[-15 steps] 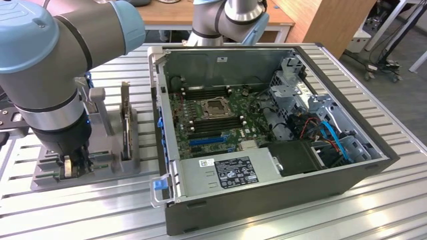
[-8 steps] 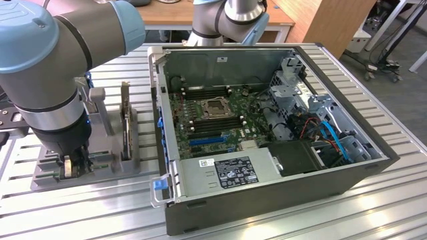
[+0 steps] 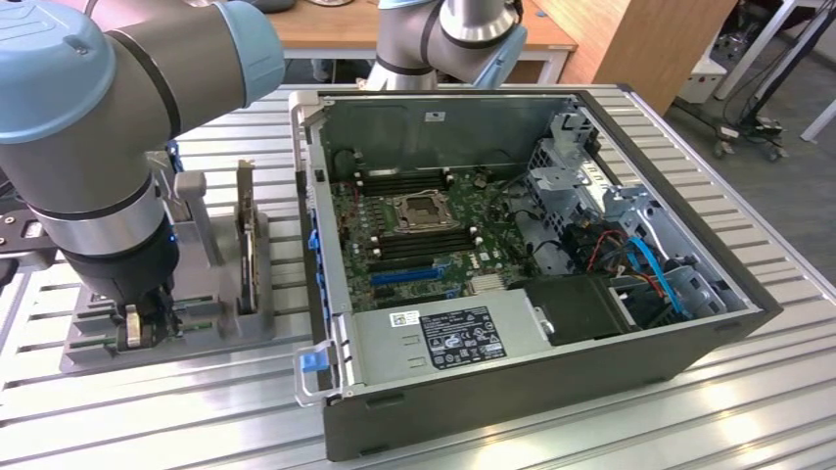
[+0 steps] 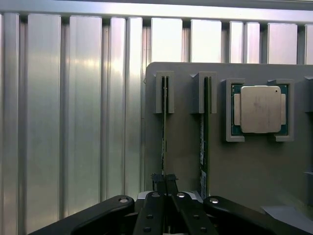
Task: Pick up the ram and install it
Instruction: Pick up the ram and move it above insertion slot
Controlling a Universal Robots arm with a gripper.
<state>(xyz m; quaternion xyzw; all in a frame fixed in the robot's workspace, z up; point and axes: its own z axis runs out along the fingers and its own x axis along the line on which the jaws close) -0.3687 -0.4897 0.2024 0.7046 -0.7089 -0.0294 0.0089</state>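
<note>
Surface: bench (image 3: 731, 411) of ribbed aluminium profile, with long grooves running across it. Room behind: a wooden desk (image 3: 343, 27), a wooden panel (image 3: 627, 44), and the base of a second arm (image 3: 444, 39) beyond the far edge of the bench.

Grey fixture (image 4: 186, 147) sits flat on the bench, toward the exterior view's left. It has two narrow upright slots side by side, each holding a stick edge-on. The ram (image 4: 164, 127) stands in the slot nearer the fixture's edge. The second stick (image 4: 204, 142) is just beside it and parallel, not touching. A processor (image 4: 260, 109) lies flat in a square pocket beyond the second stick. An expansion card (image 3: 245, 240) stands upright in the same fixture, between the working arm and the case.

Hand (image 4: 164, 183): lowered onto the fixture, with the fingertips (image 4: 157, 180) drawn together and pinching the ram's top edge. The ram is seated in its slot.

Computer case (image 3: 523, 392) lies open side up at the middle of the bench, just beside the fixture. Inside it:
- motherboard (image 3: 432, 235), with its dark memory slots on either side of the socket
- power supply (image 3: 444, 338) along the near wall
- blue cables (image 3: 653, 274) by the drive bay

The case wall and the upright card stand between the ram and the motherboard.
</note>
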